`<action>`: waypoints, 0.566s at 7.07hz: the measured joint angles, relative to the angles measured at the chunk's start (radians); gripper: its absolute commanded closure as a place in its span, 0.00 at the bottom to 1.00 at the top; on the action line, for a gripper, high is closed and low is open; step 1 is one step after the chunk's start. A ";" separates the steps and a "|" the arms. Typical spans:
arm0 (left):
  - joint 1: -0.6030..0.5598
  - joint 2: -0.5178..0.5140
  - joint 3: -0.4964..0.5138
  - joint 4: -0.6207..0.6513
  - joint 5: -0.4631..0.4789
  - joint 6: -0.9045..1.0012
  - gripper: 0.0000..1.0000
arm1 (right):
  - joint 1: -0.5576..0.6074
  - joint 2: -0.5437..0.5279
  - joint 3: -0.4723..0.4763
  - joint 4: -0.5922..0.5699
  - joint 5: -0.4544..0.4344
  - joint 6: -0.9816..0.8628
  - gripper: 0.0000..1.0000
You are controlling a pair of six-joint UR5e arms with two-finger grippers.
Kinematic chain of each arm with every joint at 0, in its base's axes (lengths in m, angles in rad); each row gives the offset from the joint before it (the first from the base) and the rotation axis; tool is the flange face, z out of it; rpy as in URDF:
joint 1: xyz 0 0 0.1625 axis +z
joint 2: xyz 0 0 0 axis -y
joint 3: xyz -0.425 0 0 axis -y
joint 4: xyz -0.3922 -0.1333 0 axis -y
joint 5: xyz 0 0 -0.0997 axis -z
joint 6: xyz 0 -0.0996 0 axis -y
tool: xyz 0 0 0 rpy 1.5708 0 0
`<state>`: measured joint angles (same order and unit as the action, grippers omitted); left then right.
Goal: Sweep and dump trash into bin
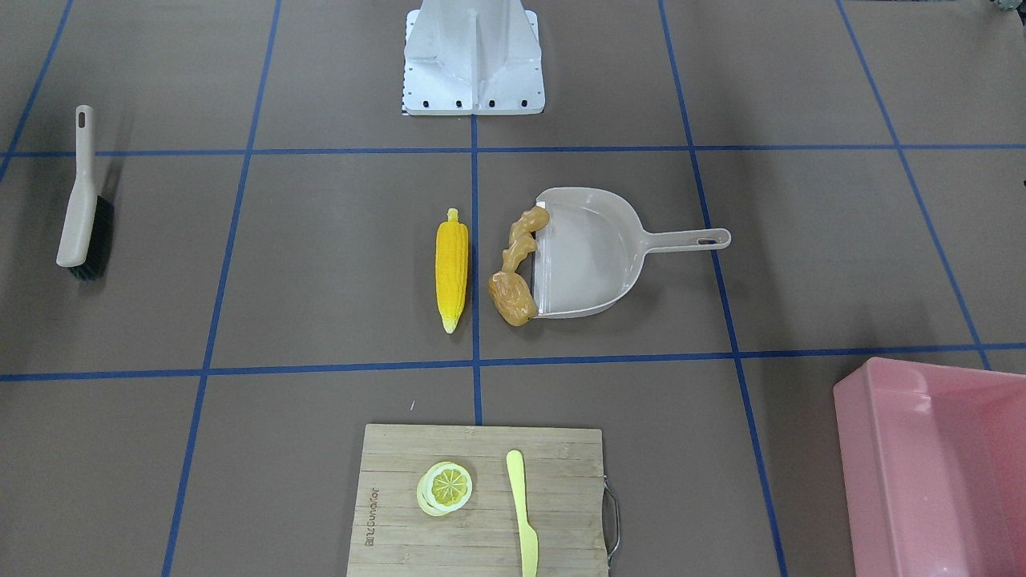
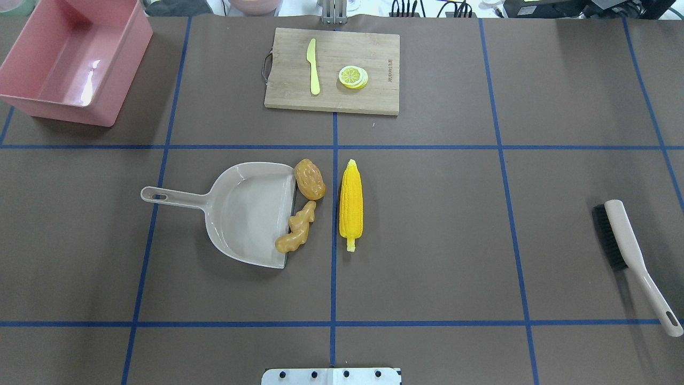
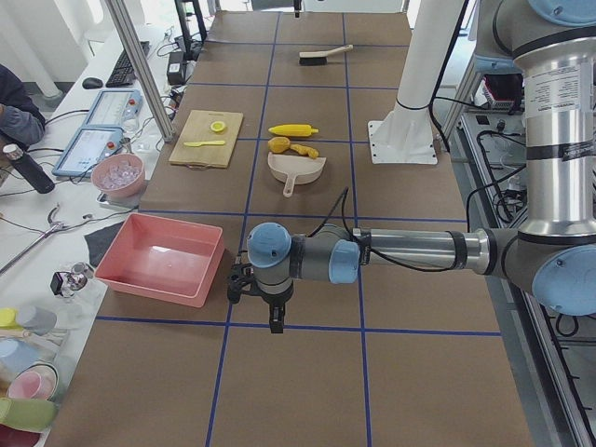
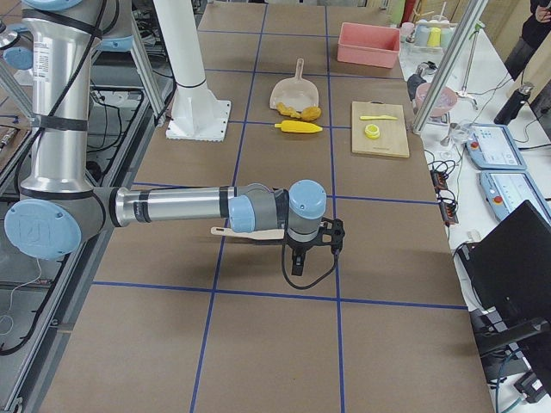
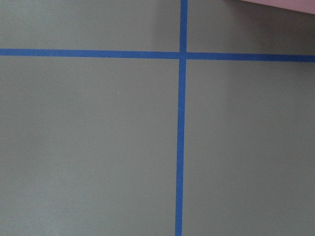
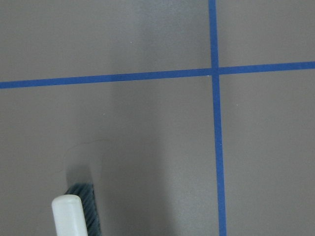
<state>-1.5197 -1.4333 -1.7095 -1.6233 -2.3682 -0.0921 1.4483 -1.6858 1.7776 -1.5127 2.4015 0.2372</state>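
Note:
The yellow corn cob [image 2: 351, 203] lies at the table's middle. The tan ginger root [image 2: 296, 235] and the brown potato-like lump [image 2: 310, 179] lie against the open mouth of the beige dustpan [image 2: 240, 211]. The pink bin [image 2: 69, 59] stands at the far left corner. My left gripper [image 3: 276, 323] hangs over bare table beside the bin, shown only in the exterior left view; it is open. My right gripper [image 4: 297, 265] hangs near the brush [image 2: 630, 251], shown only in the exterior right view; it is open. Both grippers are out of the overhead view.
A wooden cutting board [image 2: 374, 101] at the far middle holds a lemon slice [image 2: 352, 77] and a pale yellow knife [image 2: 313, 67]. The brush's tip [image 6: 74, 214] shows in the right wrist view. The robot's base plate [image 2: 331, 376] sits at the near edge.

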 measured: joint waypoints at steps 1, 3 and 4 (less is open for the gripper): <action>0.000 -0.001 -0.002 0.000 -0.001 0.001 0.00 | -0.021 -0.012 0.039 -0.003 -0.011 0.002 0.00; 0.001 -0.003 -0.007 -0.002 -0.003 0.001 0.00 | -0.080 -0.082 0.149 -0.003 -0.039 0.014 0.00; 0.001 -0.003 -0.011 -0.004 -0.005 0.001 0.00 | -0.123 -0.136 0.214 0.012 -0.063 0.046 0.00</action>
<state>-1.5188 -1.4363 -1.7209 -1.6276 -2.3728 -0.0915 1.3254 -1.8220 1.9912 -1.5007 2.3381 0.2830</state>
